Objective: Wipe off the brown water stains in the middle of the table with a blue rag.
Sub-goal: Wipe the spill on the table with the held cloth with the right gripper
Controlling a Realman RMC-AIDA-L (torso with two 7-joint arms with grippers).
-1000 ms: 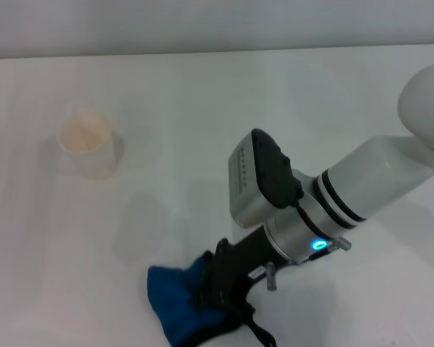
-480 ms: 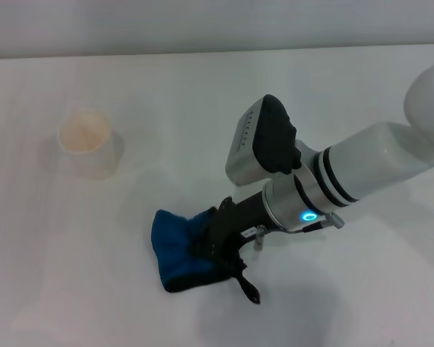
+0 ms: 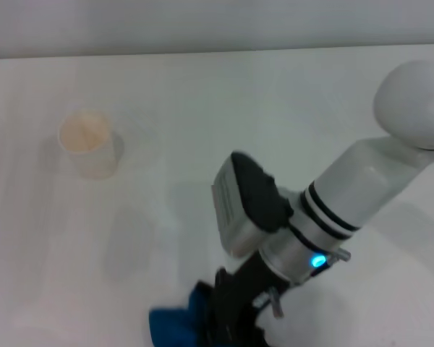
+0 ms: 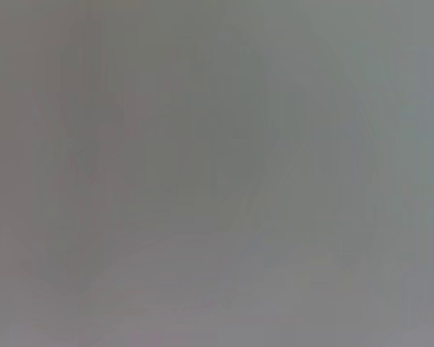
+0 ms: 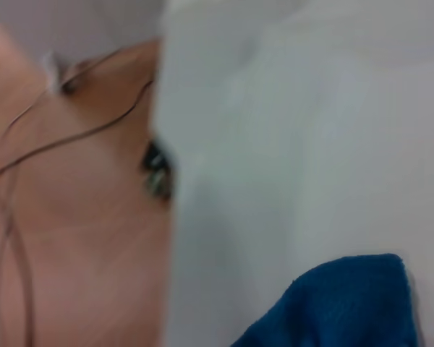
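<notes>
My right gripper [image 3: 228, 325] is low at the table's near edge, shut on the blue rag [image 3: 172, 329], which is bunched under it and partly cut off by the picture's edge. The right wrist view shows a corner of the blue rag [image 5: 343, 307] lying on the white table [image 5: 296, 130]. No brown water stains show clearly; only a faint dull patch [image 3: 130, 238] marks the white table [image 3: 202, 94] left of the arm. My left gripper is out of sight, and its wrist view is a plain grey blur.
A cream paper cup [image 3: 88, 142] stands upright at the left back of the table. The right arm's white forearm [image 3: 362, 188] reaches in from the right. Past the table's edge, the right wrist view shows a brown floor [image 5: 72, 231] with thin cables.
The right gripper first pushed the rag away toward the table's middle, then dragged it back toward the near edge. The cup has not moved.
</notes>
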